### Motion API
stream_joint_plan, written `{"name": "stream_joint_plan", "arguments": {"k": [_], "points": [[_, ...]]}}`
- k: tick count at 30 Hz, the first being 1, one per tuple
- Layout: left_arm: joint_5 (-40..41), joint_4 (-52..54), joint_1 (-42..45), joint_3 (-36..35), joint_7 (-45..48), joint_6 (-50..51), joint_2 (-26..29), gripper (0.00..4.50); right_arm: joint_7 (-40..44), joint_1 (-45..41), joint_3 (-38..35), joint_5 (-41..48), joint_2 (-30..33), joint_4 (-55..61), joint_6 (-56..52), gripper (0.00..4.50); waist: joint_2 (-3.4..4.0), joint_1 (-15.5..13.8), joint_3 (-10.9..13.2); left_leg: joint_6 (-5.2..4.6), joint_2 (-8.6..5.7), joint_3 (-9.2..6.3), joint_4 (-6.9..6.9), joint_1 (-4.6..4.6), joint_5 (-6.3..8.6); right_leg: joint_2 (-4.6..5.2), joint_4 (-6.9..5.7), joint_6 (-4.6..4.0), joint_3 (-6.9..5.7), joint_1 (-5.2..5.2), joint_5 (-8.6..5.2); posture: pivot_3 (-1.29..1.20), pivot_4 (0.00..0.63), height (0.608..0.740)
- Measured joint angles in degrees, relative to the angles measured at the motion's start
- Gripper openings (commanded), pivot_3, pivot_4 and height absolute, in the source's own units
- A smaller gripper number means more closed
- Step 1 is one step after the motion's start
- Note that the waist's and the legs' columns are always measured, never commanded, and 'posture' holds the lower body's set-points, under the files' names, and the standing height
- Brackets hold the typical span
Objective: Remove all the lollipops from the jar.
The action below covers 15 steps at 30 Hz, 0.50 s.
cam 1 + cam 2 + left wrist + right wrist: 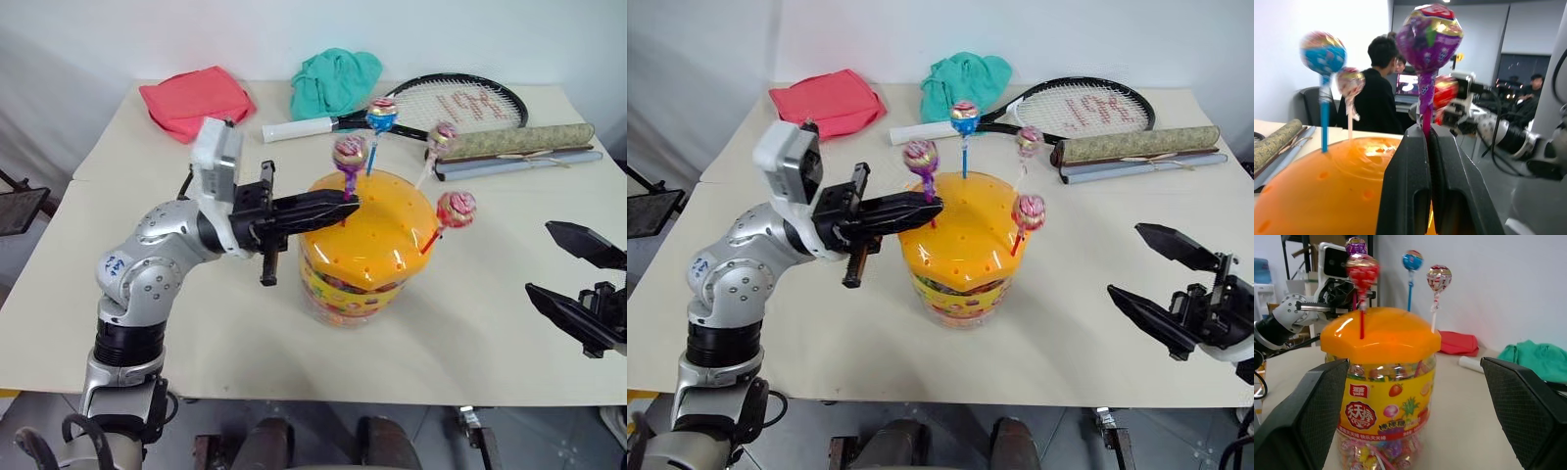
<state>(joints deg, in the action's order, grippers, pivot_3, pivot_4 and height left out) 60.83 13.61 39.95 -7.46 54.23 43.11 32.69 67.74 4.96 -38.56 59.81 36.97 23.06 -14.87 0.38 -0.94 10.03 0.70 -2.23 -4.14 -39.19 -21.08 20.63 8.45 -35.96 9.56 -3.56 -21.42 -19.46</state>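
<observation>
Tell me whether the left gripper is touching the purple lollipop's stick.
Touching. The left wrist view shows the left gripper shut on the purple lollipop, its stick pinched between both fingers.

The purple lollipop (1434, 36) has the lower part of its stick hidden between the black fingers (1405, 196) of the left gripper (345, 202), so where it enters the jar (367, 250) cannot be seen. In the left eye view the right gripper (573, 274) is cut off by the picture's edge, its wrist out of frame. In the left wrist view the red-stick lollipop (1444, 93) is a blur behind the purple one, and the people (1378, 88) seated in the background are too soft to make out in detail. The tennis racket (431, 108) has its rim partly covered by the rolled mat (519, 142).
</observation>
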Motion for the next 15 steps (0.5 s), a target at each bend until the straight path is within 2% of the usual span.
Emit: {"name": "stream_joint_plan", "arguments": {"k": [2, 6, 8, 10, 15], "points": [[3.4, -5.28, 1.26, -4.91, 2.39, 4.68, 6.58, 0.04, -1.85, -0.8, 0.0, 1.2, -0.97, 0.54, -0.02, 4.5, 0.01, 0.75, -0.01, 0.0, 0.0, -0.02, 0.06, 0.04, 0.0, 0.0, -0.03, 0.0, 0.01, -0.03, 0.0, 0.0, 0.15, 0.74], [3.74, -13.44, 1.76, -8.62, 6.78, 7.84, 14.34, 0.04, -2.92, -2.67, 0.3, 1.21, -1.86, 0.38, 0.88, 4.5, 0.01, 1.06, -0.01, 0.0, -0.04, -0.06, 0.07, 0.05, 0.0, 0.02, -0.02, 0.0, -0.01, -0.02, 0.0, 0.0, 0.15, 0.74], [0.06, -18.13, -0.85, -10.96, 6.74, 5.59, 17.05, 0.04, -2.64, -2.84, 0.34, 0.83, -2.25, 0.0, 1.54, 4.5, 0.02, 1.14, -0.01, 0.0, -0.03, -0.08, 0.1, 0.1, 0.0, 0.02, -0.03, 0.0, 0.0, -0.02, 0.0, 0.0, 0.15, 0.74], [-7.23, -23.24, -6.8, -12.51, 5.36, -0.68, 18.56, 0.04, -2.72, -3.01, 0.43, 0.79, -2.52, -0.25, 2.18, 4.5, 0.08, 1.23, -0.05, 0.0, -0.02, -0.06, 0.23, 0.23, 0.0, 0.03, -0.03, 0.0, 0.03, -0.02, 0.0, 0.0, 0.15, 0.74], [-23.43, -29.15, -26.52, -13.02, -0.13, -12.82, 19.38, 0.04, -1.45, -4.19, 2.1, -0.11, -1.99, -0.26, 2.59, 4.5, 0.01, 1.76, -0.01, 0.0, 0.04, -0.06, 0.35, 0.26, 0.01, 0.03, -0.02, 0.0, 0.02, -0.07, 0.0, 0.0, 0.15, 0.74]]}}
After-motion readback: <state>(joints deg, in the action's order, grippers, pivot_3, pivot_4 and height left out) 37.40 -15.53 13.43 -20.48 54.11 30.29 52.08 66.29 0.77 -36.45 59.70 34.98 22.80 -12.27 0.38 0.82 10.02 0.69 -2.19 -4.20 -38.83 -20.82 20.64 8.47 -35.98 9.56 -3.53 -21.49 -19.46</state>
